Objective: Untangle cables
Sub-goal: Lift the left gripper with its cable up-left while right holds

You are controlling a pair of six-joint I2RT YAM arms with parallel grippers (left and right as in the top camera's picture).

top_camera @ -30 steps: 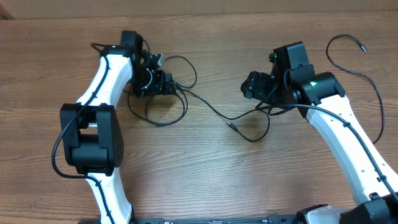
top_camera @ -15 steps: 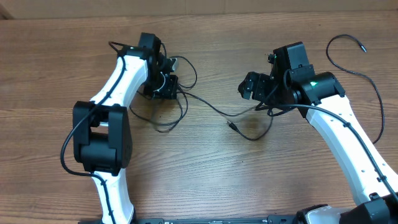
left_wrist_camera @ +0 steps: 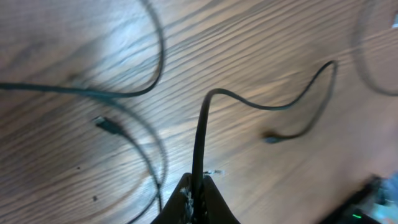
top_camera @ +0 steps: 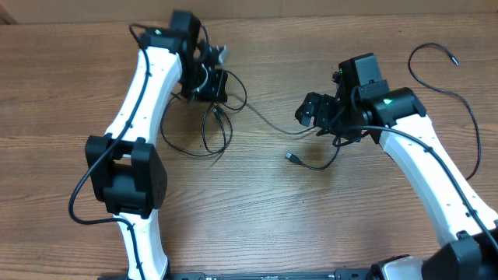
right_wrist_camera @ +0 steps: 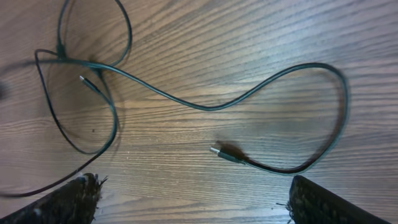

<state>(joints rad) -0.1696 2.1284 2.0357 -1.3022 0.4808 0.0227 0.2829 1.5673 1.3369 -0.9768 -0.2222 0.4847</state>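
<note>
Three cables (top_camera: pixel 268 124) (thin, black), two grippers (top_camera: pixel 216 87) (top_camera: pixel 305 115)

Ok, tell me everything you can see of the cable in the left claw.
The cable is thin, black and rubbery-looking. The shut left claw pinches it, and it arches away from there. It then runs over the wood table toward the right arm, bends back in a loop and ends in a small plug lying free.
</note>
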